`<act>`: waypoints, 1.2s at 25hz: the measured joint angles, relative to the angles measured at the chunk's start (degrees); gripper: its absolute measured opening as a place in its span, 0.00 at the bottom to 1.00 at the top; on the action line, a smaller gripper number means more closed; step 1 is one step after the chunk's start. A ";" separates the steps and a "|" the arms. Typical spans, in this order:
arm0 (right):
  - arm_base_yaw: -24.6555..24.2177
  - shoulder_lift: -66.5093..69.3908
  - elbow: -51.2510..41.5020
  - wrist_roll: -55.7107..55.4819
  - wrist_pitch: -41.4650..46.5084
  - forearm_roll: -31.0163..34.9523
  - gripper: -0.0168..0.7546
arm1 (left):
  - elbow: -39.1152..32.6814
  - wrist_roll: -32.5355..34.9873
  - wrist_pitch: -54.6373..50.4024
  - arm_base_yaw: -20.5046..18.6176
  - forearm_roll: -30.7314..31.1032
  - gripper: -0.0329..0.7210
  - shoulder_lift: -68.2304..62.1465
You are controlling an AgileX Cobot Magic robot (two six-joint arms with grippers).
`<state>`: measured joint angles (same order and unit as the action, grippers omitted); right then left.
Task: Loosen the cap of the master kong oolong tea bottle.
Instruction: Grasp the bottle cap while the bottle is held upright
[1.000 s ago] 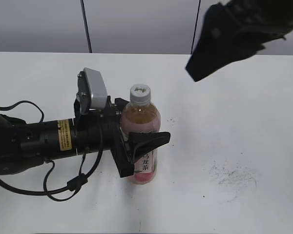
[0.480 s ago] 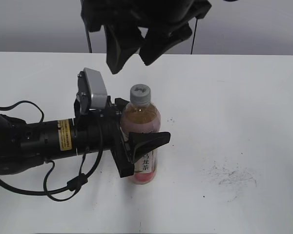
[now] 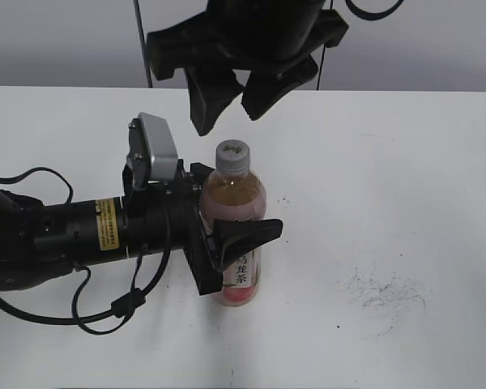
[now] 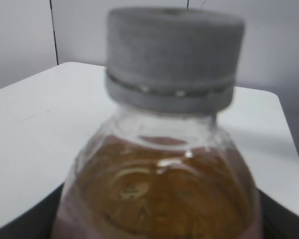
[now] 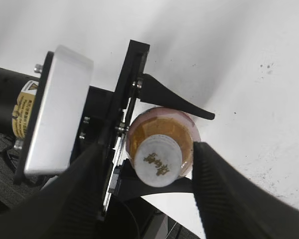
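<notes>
Although the master kong oolong tea bottle (image 3: 234,235) is already braced upright on the white table (image 3: 405,186), a little left of the middle, the real work on the cap (image 3: 232,156) looks not yet begun: the cap sits square on the neck, its ring snug against the shoulder in the left wrist view, and nothing is touching it. The left gripper (image 3: 227,235) reaches in from the left, lying low along the tabletop, and its two dark fingers are closed around the bottle's middle, one on the far side and one curving across the near side over the pink label, pinching the body firmly enough, I'd judge, to keep it from turning. The right gripper (image 3: 231,101) hangs above and slightly to the far side of the cap, its fingers spread wide apart and holding nothing; from its own wrist view the cap (image 5: 159,161) shows squarely in the gap between the two fingers, with clear air on either side. So the holding half seems done, and what is left, by my reckoning, is for that upper hand to come down over the cap, close on it, and twist it loose.
</notes>
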<state>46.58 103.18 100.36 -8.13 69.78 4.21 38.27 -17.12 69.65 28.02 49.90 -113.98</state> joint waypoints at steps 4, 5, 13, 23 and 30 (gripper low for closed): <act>0.00 0.00 -1.85 0.00 0.00 -0.52 0.57 | 0.00 0.00 0.00 0.00 0.00 0.64 0.00; 0.00 0.02 -2.50 0.00 0.00 -0.52 0.57 | 0.00 0.00 0.00 0.00 0.00 0.64 0.00; 0.00 0.28 -3.40 0.00 0.11 -0.52 0.57 | 0.00 0.00 0.02 0.00 0.00 0.64 0.00; 0.00 2.37 -3.42 0.05 0.11 -0.59 0.57 | 0.00 0.00 0.02 0.00 -0.05 0.64 0.00; 0.00 2.67 -3.42 1.67 0.11 -0.42 0.37 | 0.00 0.00 0.02 0.00 -0.05 0.64 0.00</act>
<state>46.58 105.85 96.93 -6.45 69.90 3.79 38.27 -17.12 69.67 28.02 49.85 -113.98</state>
